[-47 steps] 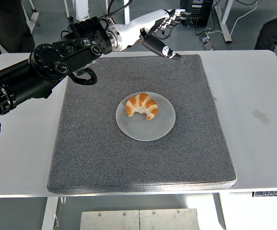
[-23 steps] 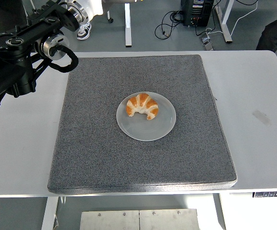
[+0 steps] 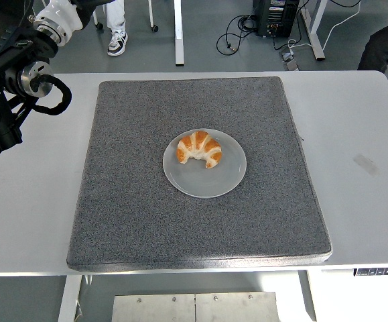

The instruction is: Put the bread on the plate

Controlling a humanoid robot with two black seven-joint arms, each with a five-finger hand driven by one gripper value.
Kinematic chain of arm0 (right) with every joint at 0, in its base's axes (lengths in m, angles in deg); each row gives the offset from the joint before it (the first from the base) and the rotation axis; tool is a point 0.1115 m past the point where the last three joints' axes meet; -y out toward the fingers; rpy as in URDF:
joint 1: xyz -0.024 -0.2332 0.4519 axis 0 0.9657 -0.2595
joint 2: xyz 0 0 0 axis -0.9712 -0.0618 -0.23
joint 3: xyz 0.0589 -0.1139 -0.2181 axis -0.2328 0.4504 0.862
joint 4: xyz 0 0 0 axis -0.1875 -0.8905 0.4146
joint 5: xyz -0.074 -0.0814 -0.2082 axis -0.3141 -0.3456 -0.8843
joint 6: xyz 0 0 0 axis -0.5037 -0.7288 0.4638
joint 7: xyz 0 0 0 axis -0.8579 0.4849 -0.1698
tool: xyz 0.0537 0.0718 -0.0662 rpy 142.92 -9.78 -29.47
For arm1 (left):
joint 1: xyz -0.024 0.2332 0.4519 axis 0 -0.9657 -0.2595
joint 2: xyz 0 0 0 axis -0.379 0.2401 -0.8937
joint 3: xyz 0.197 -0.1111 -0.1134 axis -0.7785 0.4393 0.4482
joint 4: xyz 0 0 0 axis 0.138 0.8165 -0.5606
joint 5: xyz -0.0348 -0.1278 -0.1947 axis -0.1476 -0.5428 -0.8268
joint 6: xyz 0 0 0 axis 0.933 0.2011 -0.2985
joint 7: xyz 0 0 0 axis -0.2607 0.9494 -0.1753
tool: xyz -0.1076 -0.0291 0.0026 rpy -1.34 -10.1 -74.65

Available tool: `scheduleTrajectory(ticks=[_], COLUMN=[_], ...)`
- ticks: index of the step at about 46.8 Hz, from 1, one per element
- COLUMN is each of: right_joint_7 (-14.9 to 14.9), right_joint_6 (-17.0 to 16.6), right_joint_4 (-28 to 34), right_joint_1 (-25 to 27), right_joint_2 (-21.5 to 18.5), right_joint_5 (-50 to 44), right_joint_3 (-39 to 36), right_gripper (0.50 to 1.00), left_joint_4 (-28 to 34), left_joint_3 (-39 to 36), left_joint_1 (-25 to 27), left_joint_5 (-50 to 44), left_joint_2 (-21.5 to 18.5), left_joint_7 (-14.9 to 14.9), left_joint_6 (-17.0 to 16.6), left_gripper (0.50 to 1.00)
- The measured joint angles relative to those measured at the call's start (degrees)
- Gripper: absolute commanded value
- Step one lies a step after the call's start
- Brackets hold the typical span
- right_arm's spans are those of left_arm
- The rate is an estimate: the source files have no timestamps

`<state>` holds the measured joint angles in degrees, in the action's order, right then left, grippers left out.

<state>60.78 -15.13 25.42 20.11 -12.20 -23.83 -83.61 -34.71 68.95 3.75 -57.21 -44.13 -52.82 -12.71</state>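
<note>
Bread [image 3: 199, 149] lies on the plate [image 3: 207, 184] mid-mat [image 3: 147, 215], so I judge the job done; it looks light, soft and flaky, best cradled at its thick middle, and I cannot tell the left arm's [image 3: 19, 74] fingers.

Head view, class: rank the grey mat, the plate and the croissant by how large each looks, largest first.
1. Grey mat, covering most of the table's middle.
2. Plate, lying on the mat.
3. Croissant, lying within the plate's rim.
All three lie at about the same distance, so the order is clear.
</note>
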Motion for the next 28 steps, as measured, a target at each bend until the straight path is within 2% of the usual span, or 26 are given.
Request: scheduleTrajectory(ticks=[14, 20, 28], right_joint_7=[0.0, 0.0, 0.0], right_joint_6=[0.0, 0.0, -0.1], right_joint_4=[0.0, -0.5, 0.1], right_joint_1=[0.0, 0.0, 0.1], right_joint_2=[0.0, 0.0, 0.0], right_joint_5=[0.0, 0.0, 0.0], right_joint_3=[0.0, -0.1, 0.0], right_gripper=[1.0, 1.0, 1.0], left_joint_4=[-4.7, -4.8, -4.8], left_joint_3=[1.7, 2.2, 2.9], left_joint_1=[-2.2, -2.9, -4.8], left_joint_5=[-4.7, -5.6, -5.8], left_joint_2=[4.9, 5.0, 5.3], left_joint_7=[-9.8, -10.9, -11.0], left_joint_6=[-4.0, -4.0, -3.4], left_gripper=[0.987, 0.987, 0.987])
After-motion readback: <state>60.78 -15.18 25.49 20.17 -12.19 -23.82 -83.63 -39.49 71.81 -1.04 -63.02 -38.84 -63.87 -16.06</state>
